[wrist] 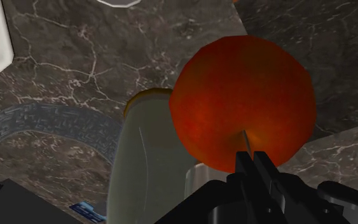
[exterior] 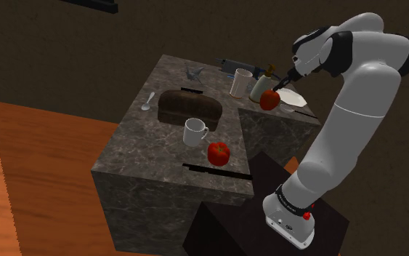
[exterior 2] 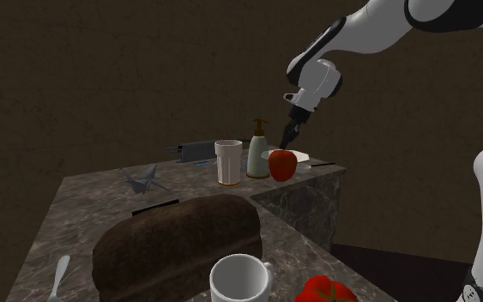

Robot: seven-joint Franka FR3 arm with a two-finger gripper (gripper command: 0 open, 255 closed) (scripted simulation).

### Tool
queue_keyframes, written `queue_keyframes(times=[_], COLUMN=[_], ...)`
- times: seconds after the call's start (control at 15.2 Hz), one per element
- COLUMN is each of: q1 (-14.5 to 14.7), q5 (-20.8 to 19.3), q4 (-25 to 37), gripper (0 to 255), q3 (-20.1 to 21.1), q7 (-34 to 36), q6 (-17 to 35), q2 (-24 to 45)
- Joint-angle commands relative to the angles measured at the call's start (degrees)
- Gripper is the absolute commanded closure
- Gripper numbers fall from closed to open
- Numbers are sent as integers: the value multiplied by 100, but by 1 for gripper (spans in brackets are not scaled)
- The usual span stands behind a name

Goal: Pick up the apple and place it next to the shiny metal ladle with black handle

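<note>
A dark marbled worktop (exterior: 141,142) stood on a wooden floor (exterior: 35,167). It carried a brown loaf (exterior: 188,107) near its middle, an upright white mug (exterior: 194,132) just in front of the loaf, and a red tomato (exterior: 219,153) close to the near edge. Toward the far side, a tall pale cup (exterior: 240,82) stood just beside a pump bottle (exterior: 259,87), with a white plate (exterior: 293,96) to the shoulder view's right of them and a small grey bird-like figure (exterior: 193,71) off to their left.
</note>
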Motion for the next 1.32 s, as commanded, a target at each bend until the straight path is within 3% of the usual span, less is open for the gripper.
queue_keyframes(times=[0.0, 0.33, 0.4, 0.73, 0.99, 1.25], q1=[-13, -13, -13, -13, 82, 80], q5=[30, 30, 29, 29, -565, -565], q4=[0, 1, 0, 0, 154, 154], gripper=[255, 255, 0, 0, 0, 0], q3=[10, 10, 9, 9, -241, -239], q7=[-24, -24, -24, -24, 314, 314], q6=[11, 11, 11, 11, -376, -376], q2=[24, 24, 24, 23, -486, -487])
